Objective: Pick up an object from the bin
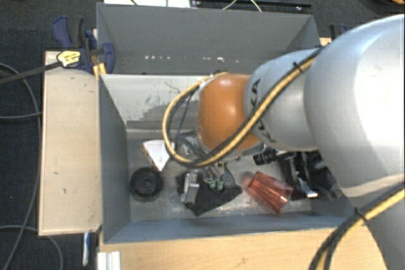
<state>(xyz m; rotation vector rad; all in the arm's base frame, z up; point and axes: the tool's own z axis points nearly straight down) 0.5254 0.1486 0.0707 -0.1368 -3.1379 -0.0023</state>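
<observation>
Currently, in the camera view, the gripper [202, 185] hangs low in the grey metal bin [117, 136], under the arm's rounded orange cover [221, 112] and its looped cable. Whether it is released or clenched I cannot tell, since the wrist hides much of it. Nothing can be seen gripped.

Directly beneath it, near the middle of the bin's near wall, lies a flat black angular piece [212, 199], the thing it stands over. A red translucent plastic cup [269, 191] lies on its side just to the right. A black round disc [145, 183] sits to the left, with a white folded scrap [155, 152] behind it. More dark things [304, 175] are heaped under the arm.

To do this step well, I judge the gripper should centre over the black piece and descend straight. It should bite a raised edge, because a flat piece offers little to grip. It should also stay clear of the red cup and the near wall.
</observation>
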